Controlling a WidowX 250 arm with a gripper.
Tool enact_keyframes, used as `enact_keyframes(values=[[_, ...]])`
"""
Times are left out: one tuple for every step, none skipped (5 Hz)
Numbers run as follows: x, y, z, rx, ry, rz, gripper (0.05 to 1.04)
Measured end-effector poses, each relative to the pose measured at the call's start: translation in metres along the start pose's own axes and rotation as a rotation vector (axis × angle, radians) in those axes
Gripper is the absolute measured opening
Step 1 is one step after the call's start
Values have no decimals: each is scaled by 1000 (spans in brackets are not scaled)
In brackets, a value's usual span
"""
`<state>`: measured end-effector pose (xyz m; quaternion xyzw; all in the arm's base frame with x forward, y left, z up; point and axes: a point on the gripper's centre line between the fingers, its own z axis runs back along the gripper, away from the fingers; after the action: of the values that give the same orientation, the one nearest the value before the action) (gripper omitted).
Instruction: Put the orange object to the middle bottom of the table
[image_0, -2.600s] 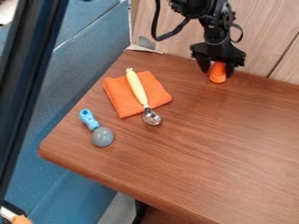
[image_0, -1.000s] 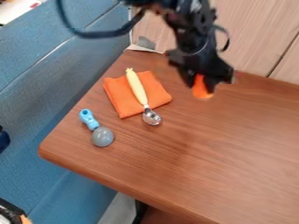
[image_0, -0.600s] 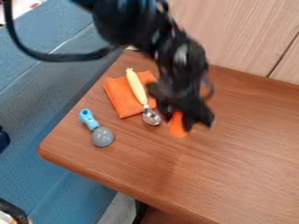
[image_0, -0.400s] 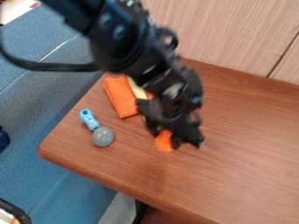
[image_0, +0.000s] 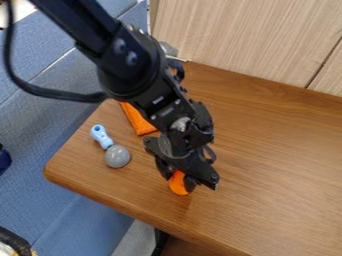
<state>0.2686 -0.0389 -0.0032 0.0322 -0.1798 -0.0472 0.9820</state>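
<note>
Camera view | jaws: closed on the orange object (image_0: 178, 184), near the front edge of the tabletop (image_0: 274, 175) | done: it is held, close to its spot, I think | left: put down, let go, back off | change: farther from the wall (image_0: 234, 40) than at first, nearer the front

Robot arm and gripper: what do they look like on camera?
The arm is black, with bulky rounded joint housings, round grey spots like bolt heads and a few small pale markings. A black cable loops out beside it. The gripper is also black, angular, with two fingers.
</note>
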Motion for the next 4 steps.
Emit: enact_keyframes(values=[[8, 1, -8, -35, 1, 26, 539], [-3, 2, -15, -35, 65, 35, 833], [-1, 3, -14, -28, 60, 52, 1017], [-1, 3, -13, -29, 60, 51, 1010]])
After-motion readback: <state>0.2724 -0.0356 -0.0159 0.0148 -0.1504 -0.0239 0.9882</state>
